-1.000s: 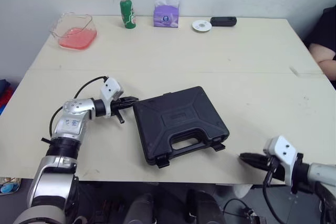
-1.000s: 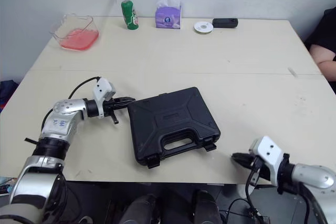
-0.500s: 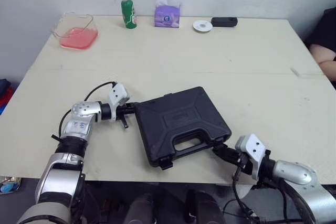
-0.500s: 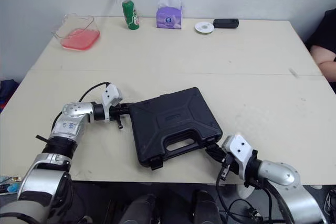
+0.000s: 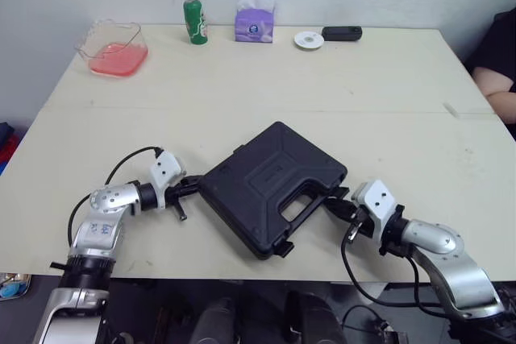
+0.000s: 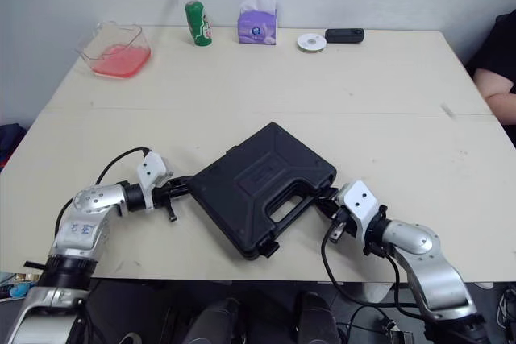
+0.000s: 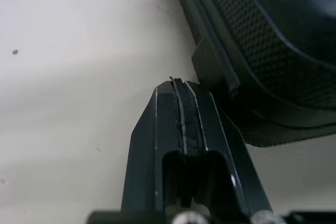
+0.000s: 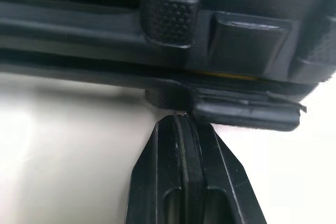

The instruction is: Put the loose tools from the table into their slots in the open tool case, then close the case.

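The closed black case [image 5: 272, 187] is lying flat and skewed on the counter [image 5: 322, 78], near its front edge, and is being flanked by both arms. The left end effector [image 5: 192, 186], its fingers pressed together and pinching nothing, is being held low and level, its tip touching or just beside the case's left corner, with the arm bent at the elbow and the forearm close over the counter. The right end effector [image 5: 333, 204], likewise pressed together and empty, is being pointed at the handle side, its tip just under a latch [image 8: 244, 114] that looks unfastened. The case is being judged a stiff moulded shell, textured yet apt to slide on the smooth counter, and probably heavy with tools. It is best being taken by the handle [image 5: 300, 206] or braced at opposite edges, each latch being pressed at its free lip.
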You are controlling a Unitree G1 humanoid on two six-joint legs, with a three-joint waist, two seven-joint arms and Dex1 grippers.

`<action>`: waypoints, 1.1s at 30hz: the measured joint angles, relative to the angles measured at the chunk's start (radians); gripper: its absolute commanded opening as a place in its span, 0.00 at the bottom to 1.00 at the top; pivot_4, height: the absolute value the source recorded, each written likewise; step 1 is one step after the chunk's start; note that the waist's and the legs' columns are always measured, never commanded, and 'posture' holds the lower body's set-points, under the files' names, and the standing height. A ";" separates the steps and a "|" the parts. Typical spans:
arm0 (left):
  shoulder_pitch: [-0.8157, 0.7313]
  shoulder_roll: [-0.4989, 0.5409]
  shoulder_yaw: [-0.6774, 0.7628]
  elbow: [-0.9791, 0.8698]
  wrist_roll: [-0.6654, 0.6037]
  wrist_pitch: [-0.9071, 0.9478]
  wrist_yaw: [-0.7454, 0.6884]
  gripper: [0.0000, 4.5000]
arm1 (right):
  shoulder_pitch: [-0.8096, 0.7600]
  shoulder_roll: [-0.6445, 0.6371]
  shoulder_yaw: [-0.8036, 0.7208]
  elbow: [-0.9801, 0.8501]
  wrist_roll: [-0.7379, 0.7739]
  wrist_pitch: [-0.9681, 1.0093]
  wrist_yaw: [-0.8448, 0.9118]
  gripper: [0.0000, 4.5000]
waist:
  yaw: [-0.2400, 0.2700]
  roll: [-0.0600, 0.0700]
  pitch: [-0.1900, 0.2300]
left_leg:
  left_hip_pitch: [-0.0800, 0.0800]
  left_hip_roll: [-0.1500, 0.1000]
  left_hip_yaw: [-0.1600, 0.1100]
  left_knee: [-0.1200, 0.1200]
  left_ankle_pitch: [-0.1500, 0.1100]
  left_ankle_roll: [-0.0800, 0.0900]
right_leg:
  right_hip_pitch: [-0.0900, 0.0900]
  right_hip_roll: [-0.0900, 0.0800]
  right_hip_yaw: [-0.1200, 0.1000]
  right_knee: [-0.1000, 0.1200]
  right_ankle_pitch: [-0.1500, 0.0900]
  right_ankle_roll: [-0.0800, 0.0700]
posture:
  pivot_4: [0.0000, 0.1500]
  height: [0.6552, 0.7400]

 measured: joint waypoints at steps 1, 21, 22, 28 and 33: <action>0.016 0.000 0.005 -0.021 0.000 0.009 0.019 0.00 | -0.007 0.006 0.001 0.010 -0.007 -0.012 -0.002 0.00 | 0.000 0.000 0.000 | 0.000 0.000 0.000 0.000 0.000 0.000 | 0.000 0.000 0.000 0.000 0.000 0.000 | 1.00 1.00; -0.407 -0.101 -0.155 -0.172 -0.210 0.292 -0.022 0.00 | 0.111 0.039 -0.159 -0.028 0.161 -0.020 0.019 0.00 | 0.009 0.001 0.000 | 0.000 -0.001 -0.002 0.000 0.000 0.000 | 0.003 0.002 -0.003 0.000 0.000 0.000 | 1.00 1.00; -0.441 -0.125 -0.182 -0.140 -0.194 0.282 -0.023 0.00 | 0.117 0.037 -0.163 -0.034 0.163 -0.019 0.021 0.00 | 0.007 0.001 0.000 | 0.001 -0.001 -0.001 0.000 0.000 0.000 | 0.003 0.002 -0.003 -0.001 0.000 0.000 | 1.00 1.00; -0.616 -0.316 -0.353 0.148 -0.030 0.215 -0.005 0.00 | 0.162 0.033 -0.165 -0.077 0.159 -0.019 -0.002 0.00 | 0.008 0.001 0.000 | 0.001 -0.001 0.001 0.000 0.000 0.000 | 0.002 0.003 -0.006 -0.001 0.000 0.000 | 1.00 1.00; -0.695 -0.424 -0.394 0.283 0.038 0.230 0.040 0.00 | 0.195 0.054 -0.157 -0.110 0.147 -0.020 -0.038 0.00 | 0.010 0.001 0.000 | 0.000 -0.001 0.000 0.000 0.001 0.001 | 0.002 0.003 -0.005 -0.001 0.000 0.000 | 1.00 1.00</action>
